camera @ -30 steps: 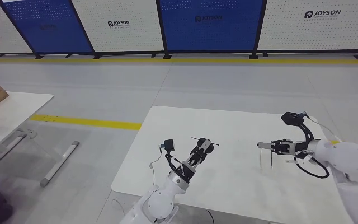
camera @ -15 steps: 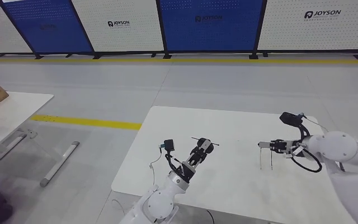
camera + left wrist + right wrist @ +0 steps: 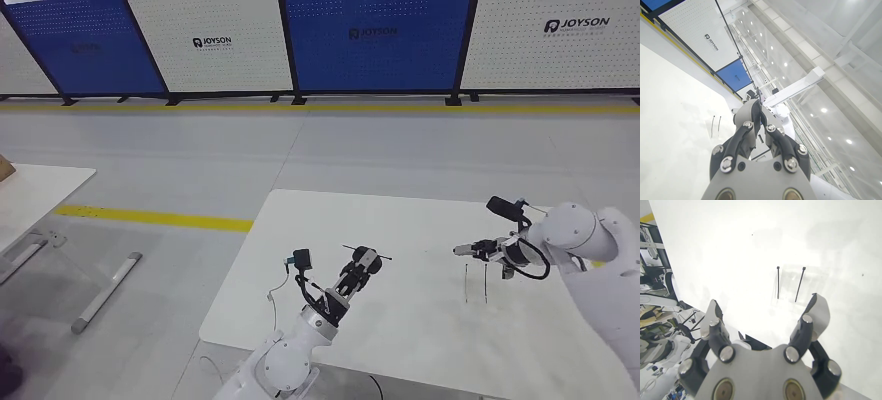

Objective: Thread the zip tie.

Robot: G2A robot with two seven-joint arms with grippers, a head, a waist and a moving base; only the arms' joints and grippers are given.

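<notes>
One zip tie [image 3: 758,93], apparently, between left fingers [image 3: 745,113].

Wall: blue and white pegboard panels [image 3: 375,45] (black-framed)
Floor [image 3: 420,150]: pale grey, yellow line [image 3: 150,216]
Ceiling [image 3: 829,47]: round lamps [image 3: 823,110], perhaps glazed
Side: another white table [image 3: 40,195]

You've got a dark logo wordmark on the white pegboard panel [image 3: 212,42], a fainter one on the blue panel [image 3: 372,32], and another on the right white panel [image 3: 577,24]. All brand print, so not transcribed.
</notes>
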